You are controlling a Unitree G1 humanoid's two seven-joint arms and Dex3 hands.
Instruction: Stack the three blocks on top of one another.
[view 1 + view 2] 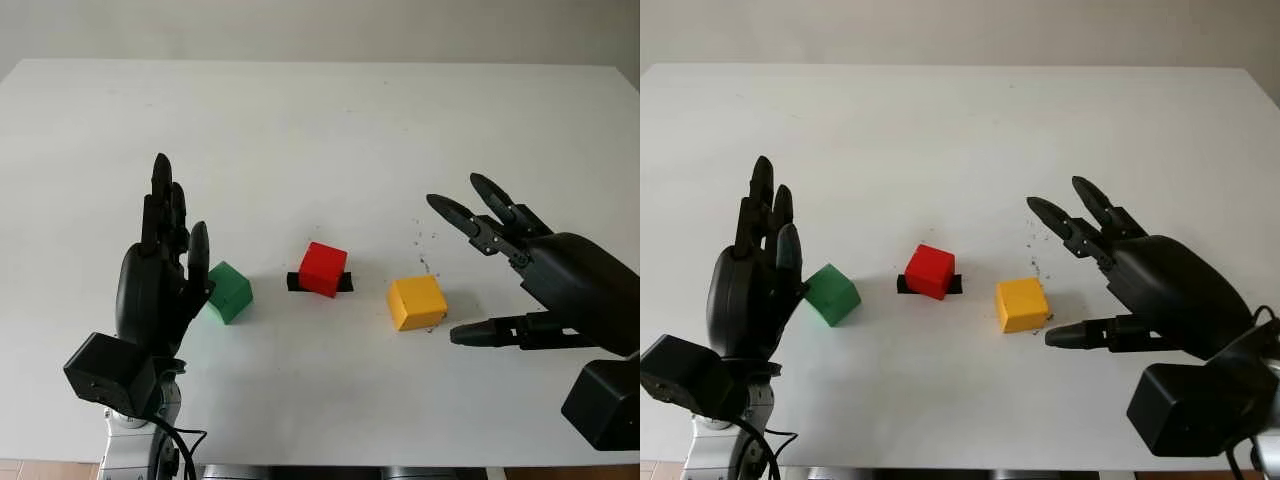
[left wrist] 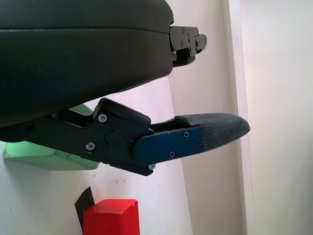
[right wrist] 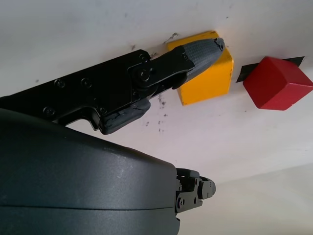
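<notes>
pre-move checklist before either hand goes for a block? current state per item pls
1. Three blocks in sight: green block, red block, yellow block, all single on the white table. Ok.
2. Nothing stacked yet: ok, task not begun.
3. Left hand holds nothing: open, beside the green block. Ok.
4. Right hand holds nothing: open, beside the yellow block, one finger over it in the right wrist view. Ok.
5. Red block sits on the black tape mark: ok.
6. Blocks apart enough for fingers to get round each: gaps visible between all three, but fit cannot tell.
</notes>
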